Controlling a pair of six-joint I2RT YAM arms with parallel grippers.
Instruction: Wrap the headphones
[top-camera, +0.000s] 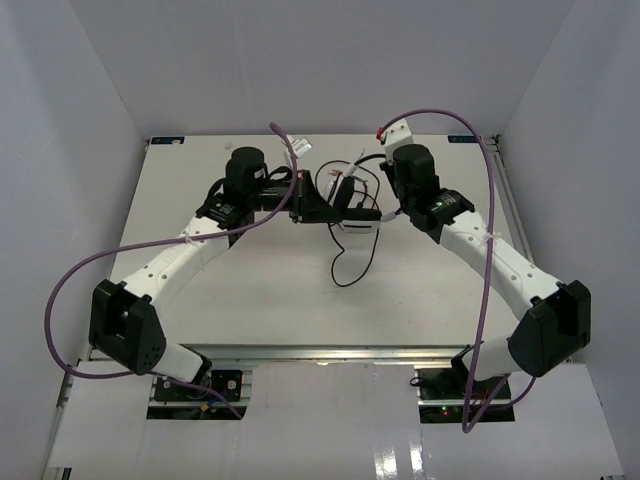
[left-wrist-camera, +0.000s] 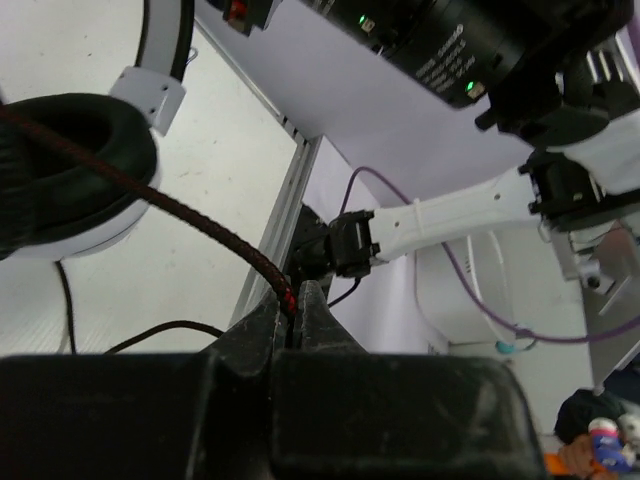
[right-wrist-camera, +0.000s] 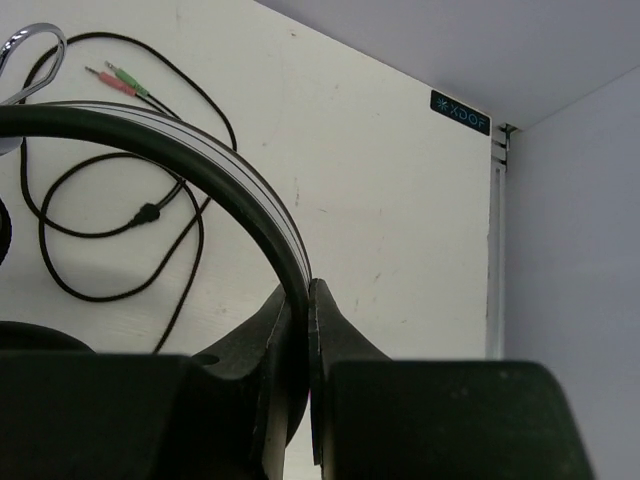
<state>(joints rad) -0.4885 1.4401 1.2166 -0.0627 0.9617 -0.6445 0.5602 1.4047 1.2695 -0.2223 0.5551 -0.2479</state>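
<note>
Cord (left-wrist-camera: 200, 222) between left jaws, headband (right-wrist-camera: 243, 197) between right

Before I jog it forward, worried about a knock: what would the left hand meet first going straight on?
Likely the right arm: its black joint shows just past the left hand. The earcup lies off to the left. Depth is unclear.

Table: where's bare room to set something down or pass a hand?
Bare: near half of the table, between the arms, short of the cord loop; also both far corners. Crowded: far centre, where left tool pinches the cord and right tool the headphones.
</note>
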